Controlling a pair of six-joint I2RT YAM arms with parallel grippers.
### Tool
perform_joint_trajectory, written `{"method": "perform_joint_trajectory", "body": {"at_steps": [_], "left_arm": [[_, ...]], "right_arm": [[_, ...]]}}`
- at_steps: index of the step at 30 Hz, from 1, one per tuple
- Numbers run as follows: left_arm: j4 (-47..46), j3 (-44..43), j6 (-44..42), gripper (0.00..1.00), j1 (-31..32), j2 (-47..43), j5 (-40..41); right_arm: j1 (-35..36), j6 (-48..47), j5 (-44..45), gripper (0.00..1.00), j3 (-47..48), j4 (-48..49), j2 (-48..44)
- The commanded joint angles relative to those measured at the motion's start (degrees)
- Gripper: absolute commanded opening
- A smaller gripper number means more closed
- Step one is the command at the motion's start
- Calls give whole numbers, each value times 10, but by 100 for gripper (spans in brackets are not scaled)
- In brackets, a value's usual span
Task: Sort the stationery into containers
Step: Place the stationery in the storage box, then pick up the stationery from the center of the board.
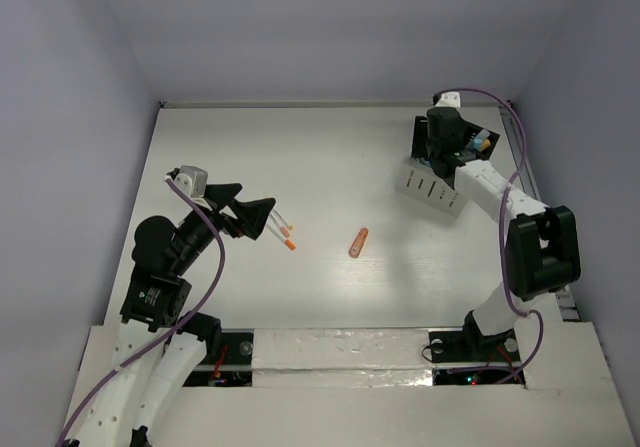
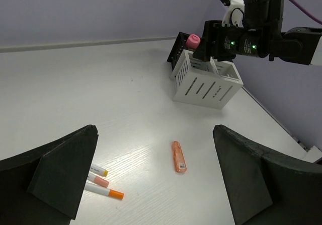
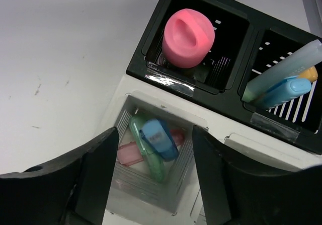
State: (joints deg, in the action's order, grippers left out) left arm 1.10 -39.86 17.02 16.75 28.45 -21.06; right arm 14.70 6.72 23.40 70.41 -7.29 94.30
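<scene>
An orange capsule piece [image 1: 358,242] lies mid-table, also in the left wrist view [image 2: 178,157]. Three thin white sticks [image 1: 284,233] with orange, pink and yellow tips lie by my left gripper [image 1: 262,215], which is open and empty above them [image 2: 103,182]. The white slatted organizer [image 1: 432,189] stands at the back right. My right gripper [image 3: 151,184] is open directly over its compartment holding blue [image 3: 158,138], green [image 3: 146,152] and pink [image 3: 130,153] capsules. A stubby pink cylinder [image 3: 188,38] stands in the black section [image 3: 236,44]; blue and green pieces [image 3: 282,79] lean in the compartment beside it.
The organizer [image 2: 206,86] sits close to the table's right edge and the right wall. Grey walls enclose the table at back and sides. Bare white table [image 1: 300,157] lies between the sticks and the organizer.
</scene>
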Motion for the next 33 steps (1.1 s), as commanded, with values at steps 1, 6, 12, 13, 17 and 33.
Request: {"method": "perform_joint_trajectory", "body": {"at_steps": [1, 6, 12, 13, 17, 33], "left_arm": [[-29, 0, -1, 99, -3, -1, -7], [-30, 0, -1, 99, -3, -1, -10], [-29, 0, -1, 99, -3, -5, -6], [-29, 0, -1, 99, -3, -5, -6], [-29, 0, 0, 99, -3, -4, -8], [-30, 1, 2, 99, -3, -7, -11]], "right_arm": [[2, 21, 3, 68, -3, 19, -57], [12, 36, -50, 78, -28, 22, -128], [110, 74, -158, 78, -77, -4, -162], [125, 81, -167, 79, -88, -5, -162], [214, 126, -190, 80, -148, -18, -156], [299, 237, -190, 78, -244, 34, -34]]}}
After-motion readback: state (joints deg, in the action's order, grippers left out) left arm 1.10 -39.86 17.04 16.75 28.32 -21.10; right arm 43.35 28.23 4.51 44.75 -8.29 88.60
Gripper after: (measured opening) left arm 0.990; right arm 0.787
